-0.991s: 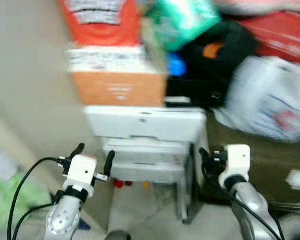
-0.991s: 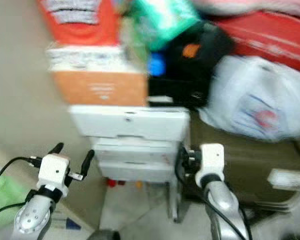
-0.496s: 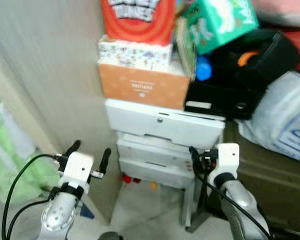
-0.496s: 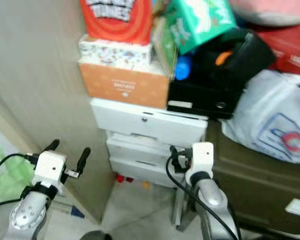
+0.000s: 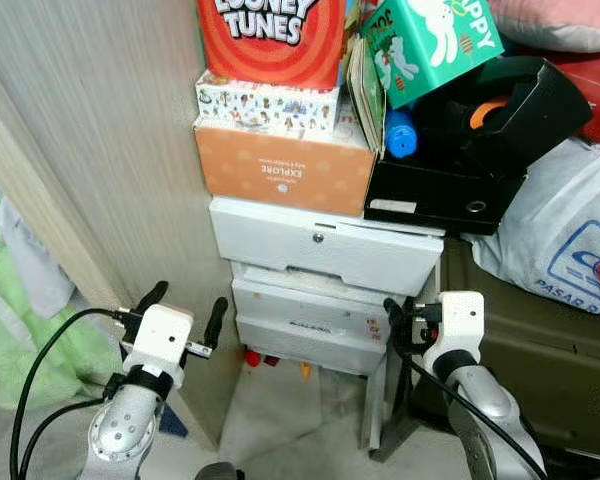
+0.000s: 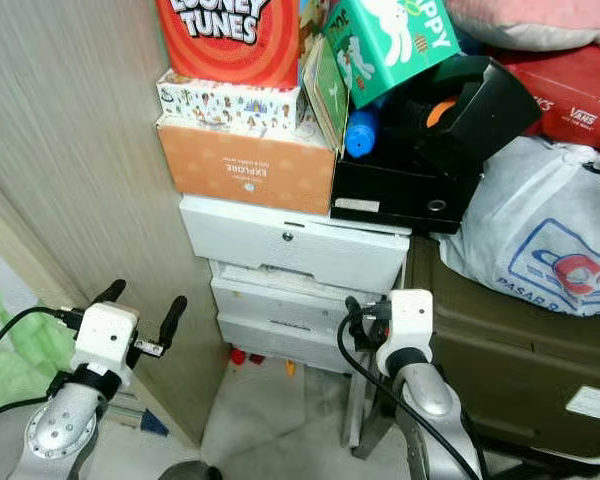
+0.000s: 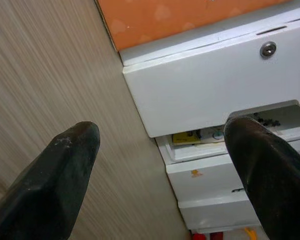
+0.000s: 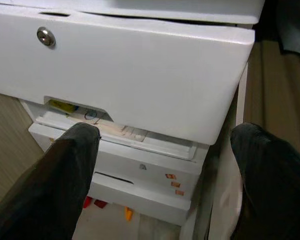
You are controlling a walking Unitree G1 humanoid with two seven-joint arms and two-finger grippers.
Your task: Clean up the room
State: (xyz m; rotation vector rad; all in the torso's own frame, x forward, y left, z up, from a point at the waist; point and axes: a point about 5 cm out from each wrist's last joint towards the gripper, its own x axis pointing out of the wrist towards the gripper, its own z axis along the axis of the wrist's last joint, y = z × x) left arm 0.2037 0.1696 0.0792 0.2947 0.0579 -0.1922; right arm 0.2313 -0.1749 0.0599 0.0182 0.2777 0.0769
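The left gripper [image 5: 185, 309] has its black fingers spread wide and holds nothing, close to the pale wood-grain panel [image 5: 90, 150]. The right gripper [image 8: 162, 145] is likewise wide and empty, raised before the white three-drawer cabinet [image 5: 325, 285]. Both silver arms reach forward and up. The cabinet's top drawer [image 7: 210, 85] sits pulled out. Stacked above — an orange cardboard box [image 5: 285, 170], a red Looney Tunes box [image 5: 270, 40], and a black open bin [image 5: 470, 150] beside a blue bottle [image 5: 400, 135].

Both tools, left [image 5: 184, 312] and right [image 5: 396, 318], hover spread before the white drawer unit [image 5: 325, 280].
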